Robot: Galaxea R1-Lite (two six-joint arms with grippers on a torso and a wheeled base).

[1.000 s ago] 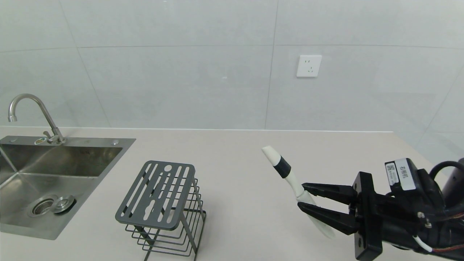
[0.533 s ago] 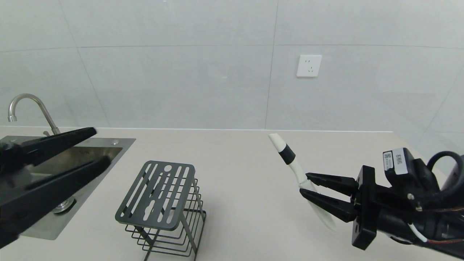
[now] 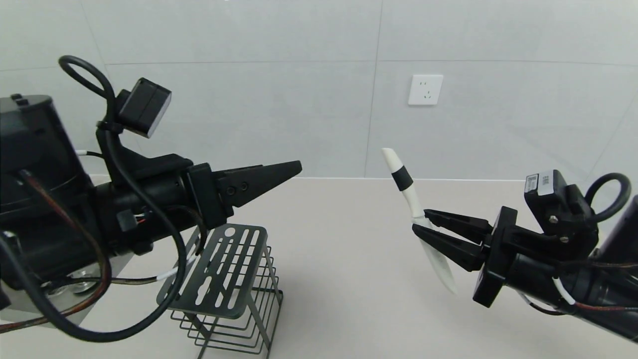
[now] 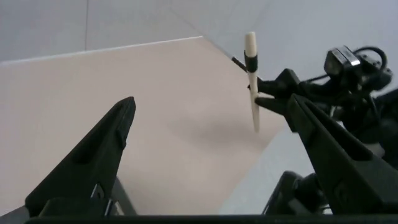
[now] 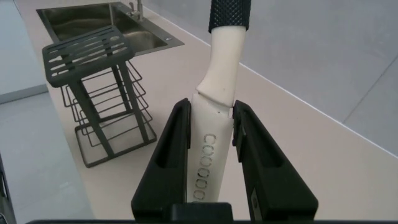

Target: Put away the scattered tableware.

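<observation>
Counter [image 3: 339, 279] and slotted rack [image 3: 219, 269] sit below the left gripper [image 3: 294, 169], spread wide and empty above the rack. The right gripper [image 3: 419, 220] pinches a white knife [image 3: 406, 192] where blade meets handle, tip down, well right of the rack. So narrow a hold could let the knife pivot or slip, missing its slot.

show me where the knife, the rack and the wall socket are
knife [image 3: 410, 199], head view, on the white handle below the black band
rack [image 3: 238, 279], head view, on its slotted top plate
wall socket [image 3: 425, 89], head view, middle of its faceplate
</observation>
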